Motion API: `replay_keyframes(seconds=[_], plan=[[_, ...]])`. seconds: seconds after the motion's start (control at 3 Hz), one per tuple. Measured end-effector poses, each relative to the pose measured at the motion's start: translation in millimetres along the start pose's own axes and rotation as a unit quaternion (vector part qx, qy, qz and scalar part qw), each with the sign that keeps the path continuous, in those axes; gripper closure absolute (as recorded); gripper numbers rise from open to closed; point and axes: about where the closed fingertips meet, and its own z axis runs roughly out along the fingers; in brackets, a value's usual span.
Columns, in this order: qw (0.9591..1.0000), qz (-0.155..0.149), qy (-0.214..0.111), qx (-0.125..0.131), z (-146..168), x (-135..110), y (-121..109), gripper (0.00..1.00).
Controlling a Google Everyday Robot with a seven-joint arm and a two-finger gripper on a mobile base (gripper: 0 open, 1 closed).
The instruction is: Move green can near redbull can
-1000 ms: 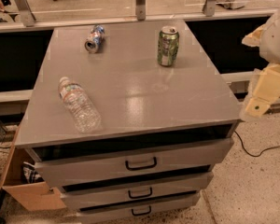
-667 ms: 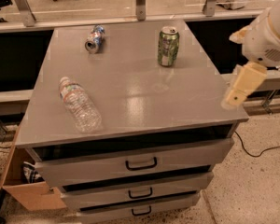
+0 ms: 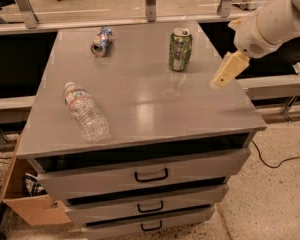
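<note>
The green can [image 3: 180, 49] stands upright at the back right of the grey cabinet top [image 3: 140, 91]. The redbull can [image 3: 101, 40], blue and silver, lies on its side at the back, left of the green can. My gripper [image 3: 227, 71], a pale yellow tip on a white arm, hangs over the right part of the top, to the right of the green can and a little nearer the front, apart from it.
A clear plastic water bottle [image 3: 86, 112] lies on its side at the front left. The cabinet has three drawers [image 3: 150, 175] below. A cardboard box [image 3: 25, 199] sits on the floor at left, a cable [image 3: 277, 161] at right. A ledge with metal posts [image 3: 150, 1] runs behind.
My arm has swung in from the right edge of the view, leftward, toward the back and a little down, so the gripper now hangs over the right part of the top, closer to the green can.
</note>
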Motion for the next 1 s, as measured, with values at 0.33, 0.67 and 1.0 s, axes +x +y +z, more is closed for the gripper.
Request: replay_keyframes(seconds=[0.33,0.67,1.0], plan=[[0.9975,0.047,-0.052,0.003,40.5,-9.6,-29.8,0.00],[0.9885,0.098,-0.115,-0.010,81.2,-26.5,-46.7,0.00],[0.9756,0.139,-0.167,-0.033,111.1,-48.8,-50.2,0.00]])
